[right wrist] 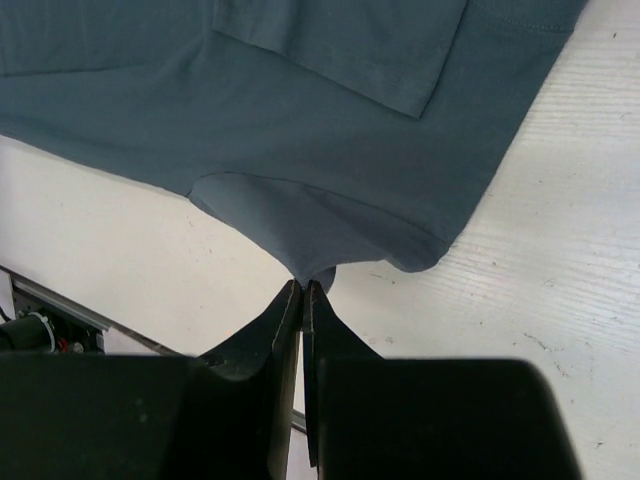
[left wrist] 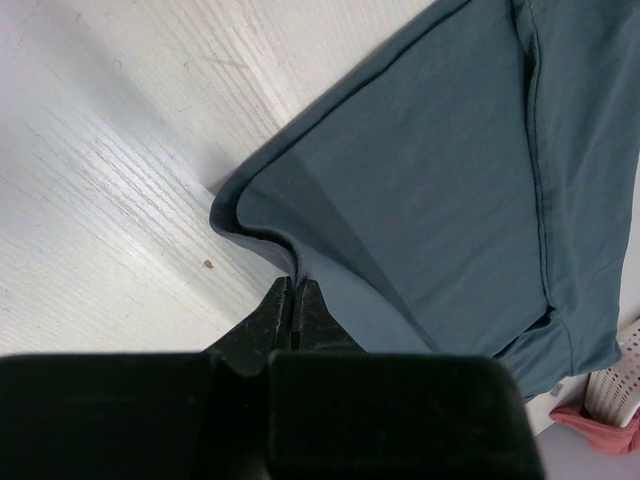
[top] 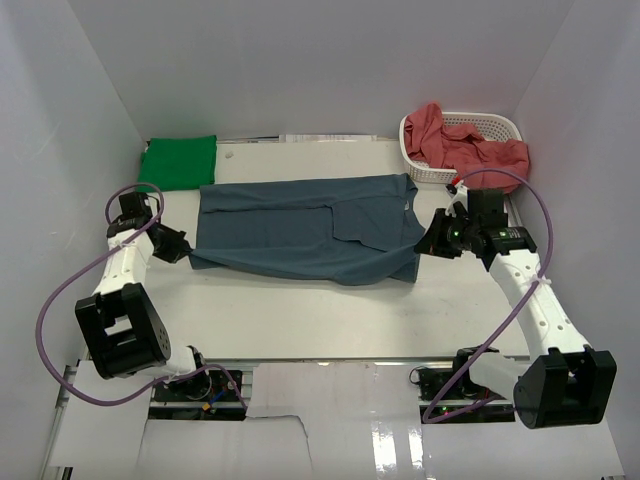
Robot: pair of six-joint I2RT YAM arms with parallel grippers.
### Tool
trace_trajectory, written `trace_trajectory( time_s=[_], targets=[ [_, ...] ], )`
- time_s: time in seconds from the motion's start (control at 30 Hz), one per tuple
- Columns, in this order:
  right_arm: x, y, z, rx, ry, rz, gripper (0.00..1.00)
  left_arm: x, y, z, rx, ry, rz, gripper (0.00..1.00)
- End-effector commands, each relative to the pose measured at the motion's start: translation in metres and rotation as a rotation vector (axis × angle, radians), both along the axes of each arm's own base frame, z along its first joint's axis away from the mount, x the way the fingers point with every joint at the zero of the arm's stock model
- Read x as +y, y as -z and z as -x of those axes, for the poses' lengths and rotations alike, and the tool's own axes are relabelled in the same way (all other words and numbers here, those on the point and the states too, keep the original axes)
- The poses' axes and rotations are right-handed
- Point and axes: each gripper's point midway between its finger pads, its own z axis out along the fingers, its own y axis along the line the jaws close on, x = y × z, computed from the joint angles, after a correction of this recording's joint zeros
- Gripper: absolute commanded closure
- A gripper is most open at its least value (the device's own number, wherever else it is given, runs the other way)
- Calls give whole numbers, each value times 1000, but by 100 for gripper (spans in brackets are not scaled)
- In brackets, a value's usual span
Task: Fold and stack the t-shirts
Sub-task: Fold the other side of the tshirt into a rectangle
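Observation:
The slate blue t-shirt lies spread across the middle of the table, partly folded lengthwise. My left gripper is shut on its left edge; the left wrist view shows the cloth pinched at the fingertips. My right gripper is shut on the shirt's right edge; the right wrist view shows the cloth pulled to a point at the fingertips. A folded bright green t-shirt lies at the back left. Salmon red t-shirts hang out of the basket.
The white perforated basket stands at the back right corner, its corner also showing in the left wrist view. White walls enclose the table on three sides. The table's near edge with metal rails runs between the arm bases.

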Motion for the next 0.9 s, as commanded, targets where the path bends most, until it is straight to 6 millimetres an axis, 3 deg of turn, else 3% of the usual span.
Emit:
trace_trajectory(
  time_s=[0.0,0.7,0.87],
  targets=[
    [3,-25,-19,-89,5,8,92,4,-17,-14,-61,-5,-23,100],
    [3,-48,-62,-122,-1,46,92,2,-13,-35,-41,23,-31,100],
    [3,-45,-72,-114,-3,58,92,-2,-10,-40,-28,36,-34,100]
  ],
)
